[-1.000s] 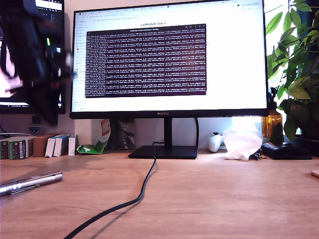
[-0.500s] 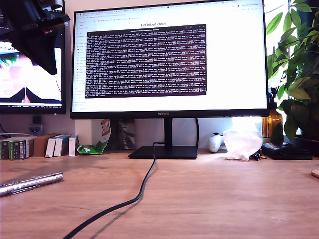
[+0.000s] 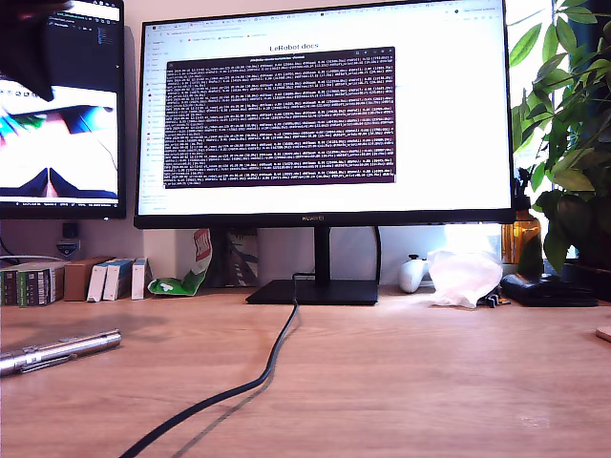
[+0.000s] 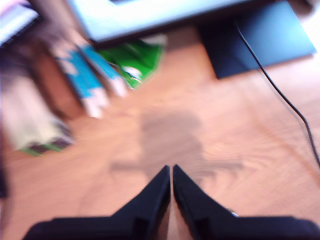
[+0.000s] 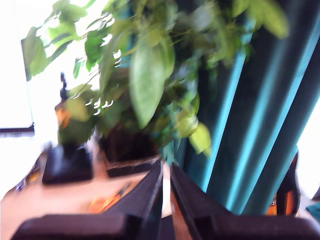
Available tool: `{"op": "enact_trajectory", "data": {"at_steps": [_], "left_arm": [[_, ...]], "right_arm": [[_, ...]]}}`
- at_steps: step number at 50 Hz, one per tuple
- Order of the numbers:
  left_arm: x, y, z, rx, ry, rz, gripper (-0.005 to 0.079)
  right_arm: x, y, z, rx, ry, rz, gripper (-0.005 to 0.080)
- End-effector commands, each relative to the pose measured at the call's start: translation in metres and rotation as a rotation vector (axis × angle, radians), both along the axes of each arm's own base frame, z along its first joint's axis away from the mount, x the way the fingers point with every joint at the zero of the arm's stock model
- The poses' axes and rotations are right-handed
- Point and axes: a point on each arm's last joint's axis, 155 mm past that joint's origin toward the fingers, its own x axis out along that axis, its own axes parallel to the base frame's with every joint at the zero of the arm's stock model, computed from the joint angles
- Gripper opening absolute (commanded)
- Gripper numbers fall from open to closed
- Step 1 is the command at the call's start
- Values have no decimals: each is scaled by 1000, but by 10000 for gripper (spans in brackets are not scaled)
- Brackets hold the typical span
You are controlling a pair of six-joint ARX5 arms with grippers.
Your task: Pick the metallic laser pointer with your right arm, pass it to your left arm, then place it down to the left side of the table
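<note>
In the exterior view, the metallic laser pointer [image 3: 57,349] is seen lying flat on the counter [image 3: 401,382] at that view's left edge, touched by nothing. In the first wrist view, my first pincer [image 4: 172,172] is pressed together, empty, above bare wood. In the second wrist view, my second pincer [image 5: 165,167] is nearly closed, empty, facing a plant [image 5: 145,75]. It looks like the placing is done; if so, both arms are best kept high and clear of the pointer.

Laser pointer [image 3: 57,349] lies on the table [image 3: 401,382] at about 9 o'clock in the exterior view, near that view's left edge. Cable [image 3: 250,386] runs from the monitor stand [image 3: 313,290] at centre toward 7 o'clock. Monitor [image 3: 325,114] stands behind, at 12 – a second screen [image 3: 67,114] at 10 o'clock. Small boxes [image 3: 72,280] sit behind the pointer (against the wall). Plant [image 3: 568,124] at 2–3 o'clock, a crumpled bag [image 3: 463,275] just beside it toward the stand.
</note>
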Motion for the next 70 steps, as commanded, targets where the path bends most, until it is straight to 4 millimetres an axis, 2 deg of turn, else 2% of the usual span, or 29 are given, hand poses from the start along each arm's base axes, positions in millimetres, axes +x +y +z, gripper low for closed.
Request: {"op": "enact_trajectory", "data": {"at_steps": [1, 13, 20, 30, 36, 46, 50, 55, 58, 62, 70], "left_arm": [[-6, 10, -19, 23, 26, 38, -12], [-34, 62, -32, 25, 2, 201, -12], [-47, 81, -26, 8, -62, 259, -12], [-67, 72, -17, -45, -121, 229, -12], [-80, 64, -15, -67, -158, 205, -12], [-108, 57, -5, -147, -237, 221, -12], [-122, 55, 9, -195, -289, 232, -12], [-135, 54, 27, -251, -369, 242, -12], [-143, 53, 35, -303, -402, 254, -12], [-152, 50, 42, -376, -424, 266, -12], [-162, 49, 33, -441, -386, 300, -12]], "right_arm": [[2, -1, -15, 10, 21, -4, 41], [4, 0, -28, 14, 36, -1, 44], [4, 0, -30, 23, 38, -1, 53], [4, 4, -36, 62, 46, 15, 53], [0, 4, -28, 56, 16, 15, 54], [-22, -4, 4, 37, -130, -38, 53], [-31, -4, 21, 36, -200, -38, 53], [-40, -3, 31, 101, -267, -40, 53], [-42, 0, 30, 157, -289, -32, 53], [-40, 9, 18, 252, -273, 5, 53], [-36, 26, -9, 397, -200, 67, 53]]}}
